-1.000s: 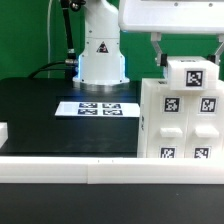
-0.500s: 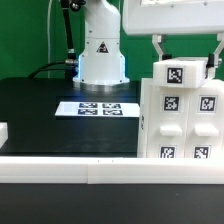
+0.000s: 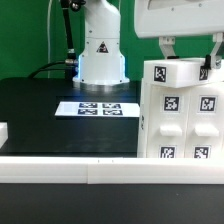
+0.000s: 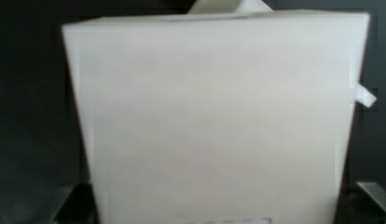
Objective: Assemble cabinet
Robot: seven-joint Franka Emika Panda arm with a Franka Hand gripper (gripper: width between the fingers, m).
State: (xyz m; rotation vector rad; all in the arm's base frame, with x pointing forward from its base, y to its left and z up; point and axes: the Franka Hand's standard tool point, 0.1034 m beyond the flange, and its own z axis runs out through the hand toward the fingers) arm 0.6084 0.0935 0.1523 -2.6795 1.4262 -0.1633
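A white cabinet body (image 3: 180, 125) with several marker tags stands at the exterior view's right on the black table. A white tagged top part (image 3: 175, 75) sits on it. My gripper (image 3: 189, 62) comes down from above and is shut on this top part, one finger on each side. In the wrist view the top part (image 4: 208, 110) fills nearly the whole picture. My gripper (image 4: 216, 205) shows only as dark fingers at the two lower corners. The joint between the top part and the body is hidden.
The marker board (image 3: 98, 108) lies on the table in front of the robot base (image 3: 100, 50). A small white part (image 3: 3, 130) shows at the exterior view's left edge. A white ledge (image 3: 60, 170) runs along the front.
The top part's tagged face has shifted toward the exterior view's left across the frames, while the gripper stays over the cabinet body, turning with it.
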